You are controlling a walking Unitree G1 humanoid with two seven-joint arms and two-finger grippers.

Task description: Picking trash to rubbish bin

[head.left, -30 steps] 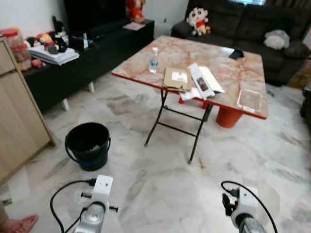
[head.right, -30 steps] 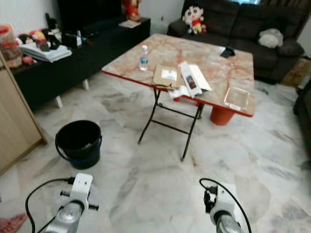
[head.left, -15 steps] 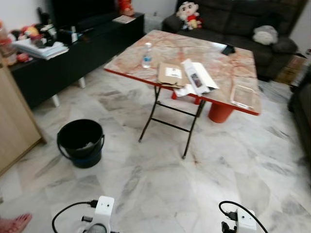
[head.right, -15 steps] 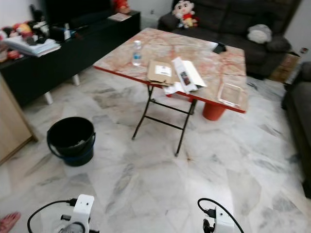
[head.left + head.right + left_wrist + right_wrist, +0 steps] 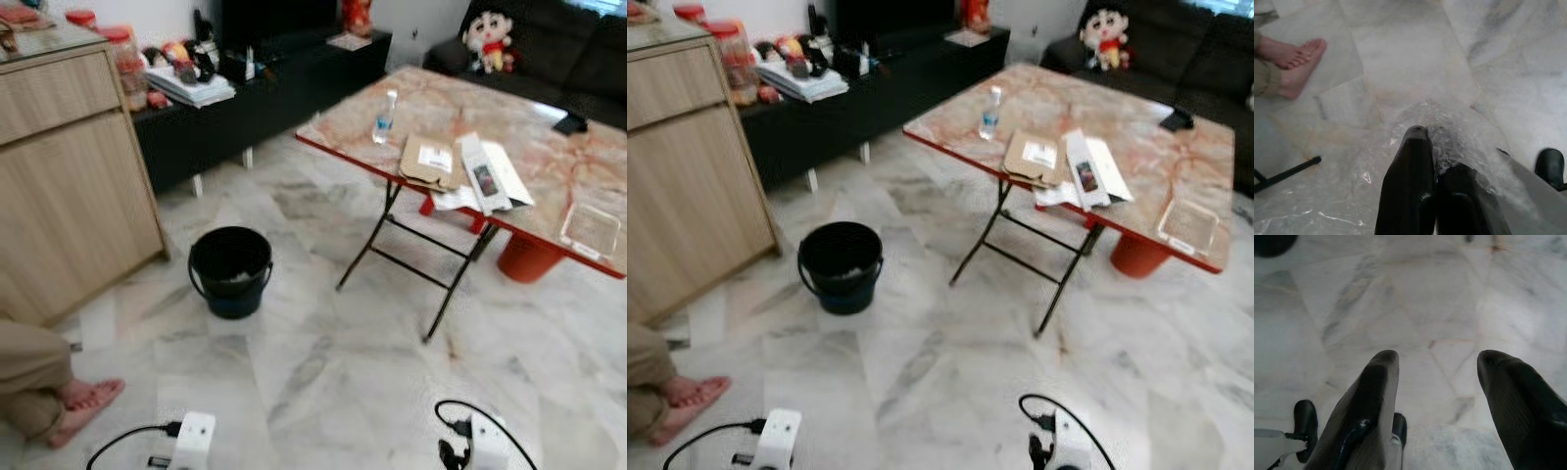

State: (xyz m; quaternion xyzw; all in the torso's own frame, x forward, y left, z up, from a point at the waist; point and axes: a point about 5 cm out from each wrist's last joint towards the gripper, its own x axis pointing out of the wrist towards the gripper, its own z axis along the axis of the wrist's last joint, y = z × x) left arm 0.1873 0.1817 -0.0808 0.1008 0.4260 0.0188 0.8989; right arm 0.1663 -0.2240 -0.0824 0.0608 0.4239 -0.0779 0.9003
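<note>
You see one black bucket (image 5: 230, 271) on the marble floor and one folding table (image 5: 549, 162). On the table you count one water bottle (image 5: 383, 117), one brown cardboard piece (image 5: 429, 163), one clear plastic tray (image 5: 590, 229) and one dark phone (image 5: 569, 123). One doll (image 5: 488, 41) sits on the sofa.

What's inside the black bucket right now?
The black bucket stands on the marble floor beside the folding table. Something pale lies at its bottom, probably trash. Its near wall hides the rest, and what the pale thing is cannot be told.
</note>
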